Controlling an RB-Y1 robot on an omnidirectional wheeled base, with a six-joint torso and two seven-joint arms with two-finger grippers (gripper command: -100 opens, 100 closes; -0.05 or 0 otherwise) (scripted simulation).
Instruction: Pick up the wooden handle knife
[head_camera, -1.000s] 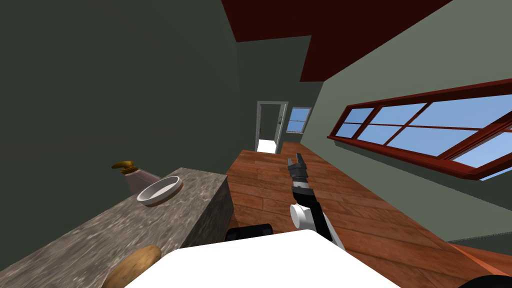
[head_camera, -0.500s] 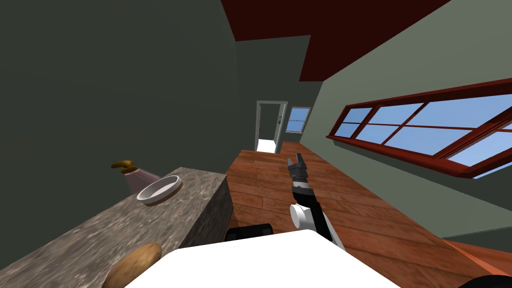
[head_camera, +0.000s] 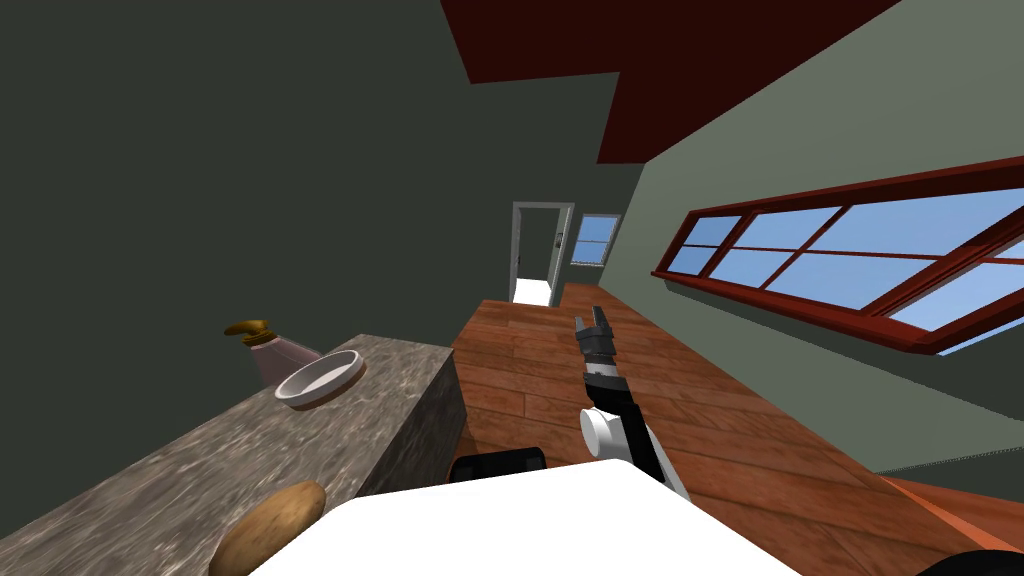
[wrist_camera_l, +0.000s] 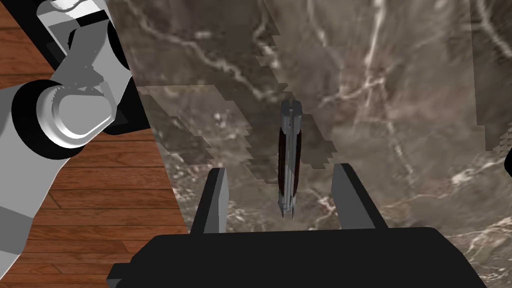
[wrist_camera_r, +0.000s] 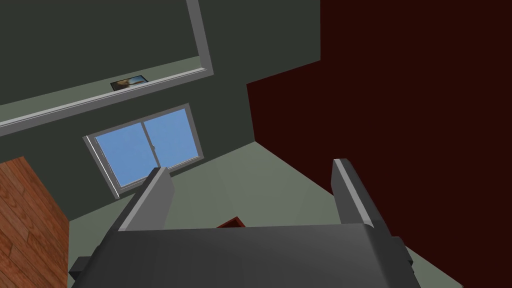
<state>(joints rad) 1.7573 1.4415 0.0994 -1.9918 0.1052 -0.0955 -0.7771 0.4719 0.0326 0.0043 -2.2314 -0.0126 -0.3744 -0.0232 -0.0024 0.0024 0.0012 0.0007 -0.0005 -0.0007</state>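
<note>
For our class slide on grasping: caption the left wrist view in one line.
Left gripper open over the marbled counter, the knife lined up between its fingers, untouched.

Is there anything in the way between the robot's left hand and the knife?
No, nothing I can see is in the way. The left gripper is open above the knife, with one finger on each side of it. The knife lies on the marbled counter, with only bare counter around it.

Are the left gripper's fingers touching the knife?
Apart. The left wrist view shows the left gripper open, the knife lying on the counter between its fingers, with bare counter visible on both sides.
</note>
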